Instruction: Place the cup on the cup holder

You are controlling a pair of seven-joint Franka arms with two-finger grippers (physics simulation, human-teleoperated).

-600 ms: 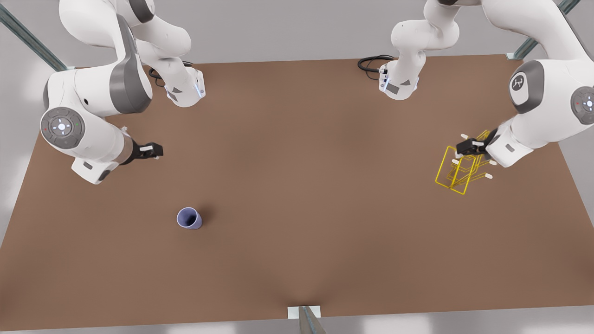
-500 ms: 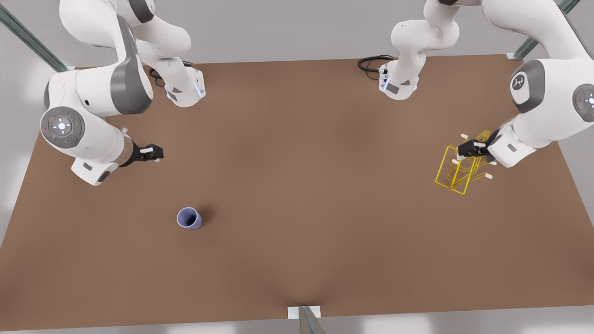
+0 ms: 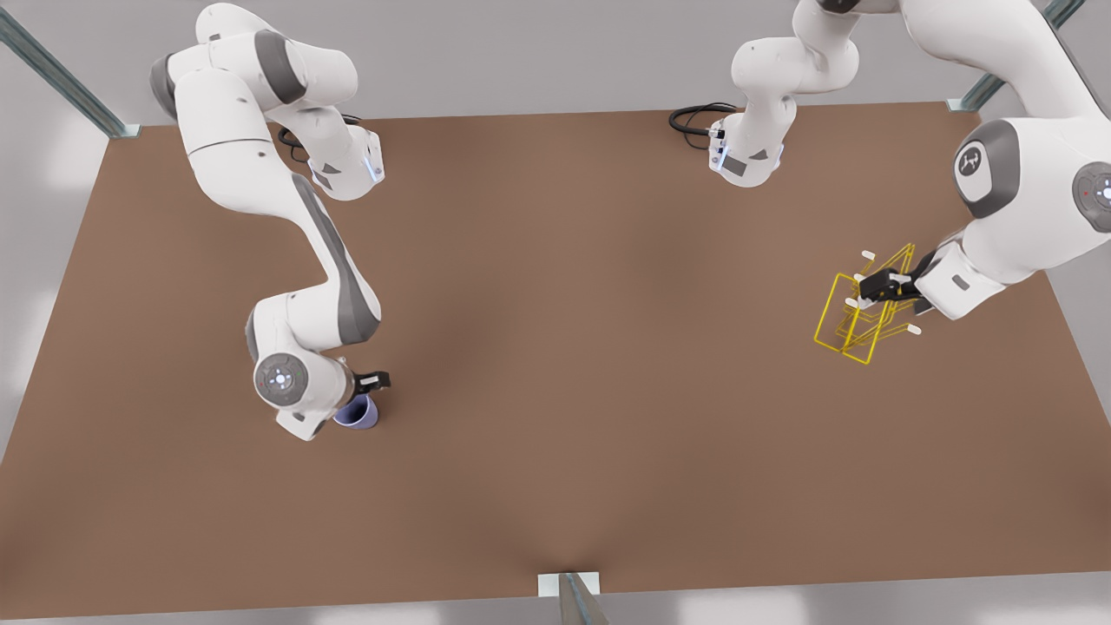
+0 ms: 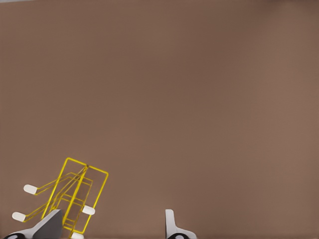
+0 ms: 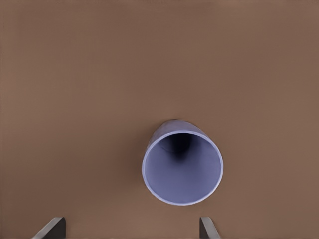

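Note:
The lavender-blue cup [image 3: 360,417] stands upright on the brown table [image 3: 564,347] toward the front view's left, mouth up [image 5: 182,169]. My right gripper [image 3: 371,382] hovers just over it and is open, its two fingertips [image 5: 54,228] spread wider than the cup; the wrist hides part of the cup in the front view. At the front view's right the yellow wire cup holder [image 3: 855,328] with white-tipped pegs sits on the table [image 4: 75,191]. My left gripper [image 3: 878,286] is over its back part, open, one fingertip [image 4: 170,223] off to the side of the holder.
Both arm bases [image 3: 347,169] [image 3: 746,161] are mounted at the table's back edge, with a black cable [image 3: 694,117] beside the right-hand one. A metal bracket [image 3: 568,586] juts up at the middle of the front edge.
The right arm swung from the back left down toward the front, so its gripper now sits above the cup. The left gripper shifted slightly over the cup holder.

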